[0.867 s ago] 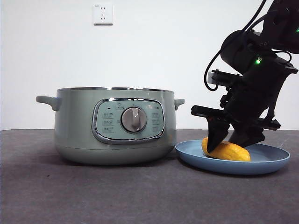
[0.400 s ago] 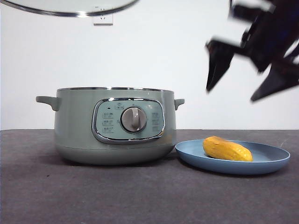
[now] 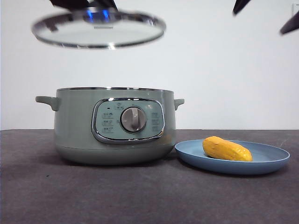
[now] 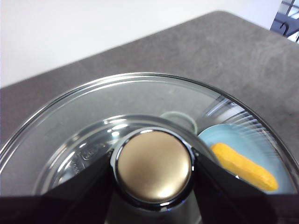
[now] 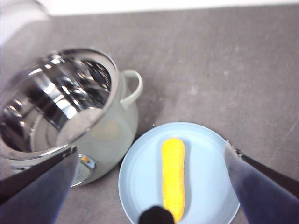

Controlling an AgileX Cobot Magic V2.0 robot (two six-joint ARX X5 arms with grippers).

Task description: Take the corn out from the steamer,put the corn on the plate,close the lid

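The corn (image 3: 227,149) lies on the light-blue plate (image 3: 275,161), right of the sage-green steamer (image 3: 74,126). The steamer stands open; its shiny inside shows in the right wrist view (image 5: 56,100). The glass lid (image 3: 99,30) hangs level high above the steamer. My left gripper (image 4: 154,167) is shut on the lid's knob (image 4: 154,165); through the glass I see the corn (image 4: 243,165) and plate (image 4: 219,137). My right gripper (image 5: 149,184) is open and empty, high above the plate (image 5: 205,186) and corn (image 5: 173,172); its black tips show at the front view's top right (image 3: 266,14).
The dark grey table (image 3: 140,196) runs under everything. A white wall (image 3: 210,70) stands behind. The steamer's side handle (image 5: 133,86) points toward the plate.
My right gripper has let go of the corn and risen almost out of the front view. The lid has come down into view over the steamer.
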